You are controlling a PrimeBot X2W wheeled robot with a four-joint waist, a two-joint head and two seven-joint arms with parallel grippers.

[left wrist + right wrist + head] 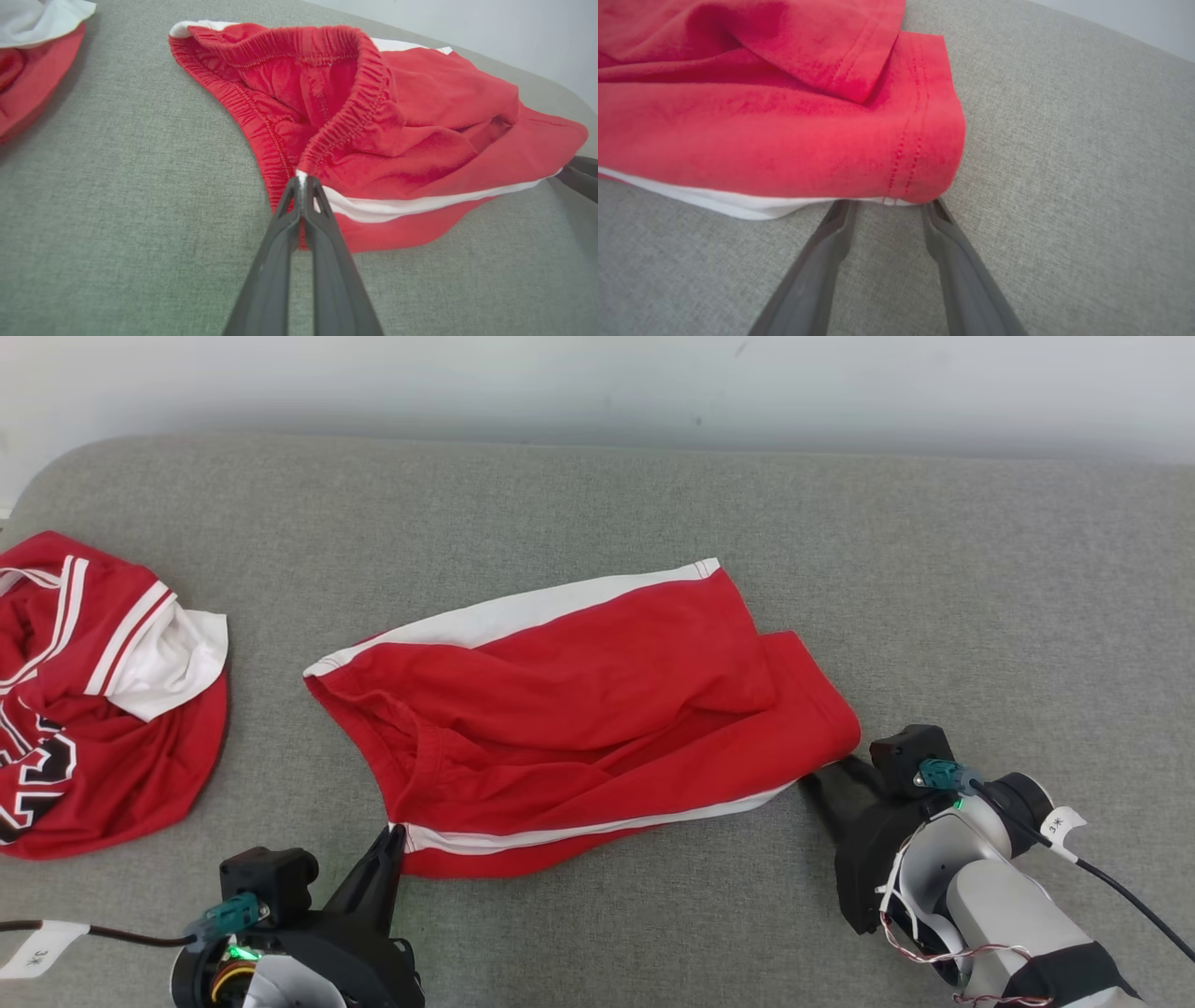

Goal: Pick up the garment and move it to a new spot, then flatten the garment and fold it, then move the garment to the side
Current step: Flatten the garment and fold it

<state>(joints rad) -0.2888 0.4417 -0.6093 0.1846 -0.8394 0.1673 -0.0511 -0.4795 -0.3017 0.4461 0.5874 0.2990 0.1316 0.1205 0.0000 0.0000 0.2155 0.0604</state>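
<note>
Two grippers work the shorts (579, 709), one at each end.

Head view: the shorts lie crumpled mid-cushion (653, 504), waist end left, leg end right. The jersey (84, 709) is well apart at far left. The left gripper (392, 835) is at the near waist corner and the right gripper (826, 775) at the near leg corner. Risk: a pull with only one end held probably drags the cloth sideways instead of flattening it.

Left wrist view: the jaws are closed tight on the corner where the waistband (355, 107) meets the white stripe (420, 205). The bite is thin, only the edge. Risk: under tension the elastic may slip out. The waistband is also rolled open, so that fold could get pressed in.

Right wrist view: the jaws stand apart, holding nothing, with the tips touching the hem (920, 140) edge at the corner. I can't tell how many layers sit between them. Risks:
- Closing here may catch just the bottom stripe layer.
- It may miss the cloth altogether.
- It may pinch cushion fabric, since the fingers (831, 233) lie low on the surface.
- A second leg layer overlaps on top, so grabbing one layer likely leaves the shorts twisted when stretched.
</note>
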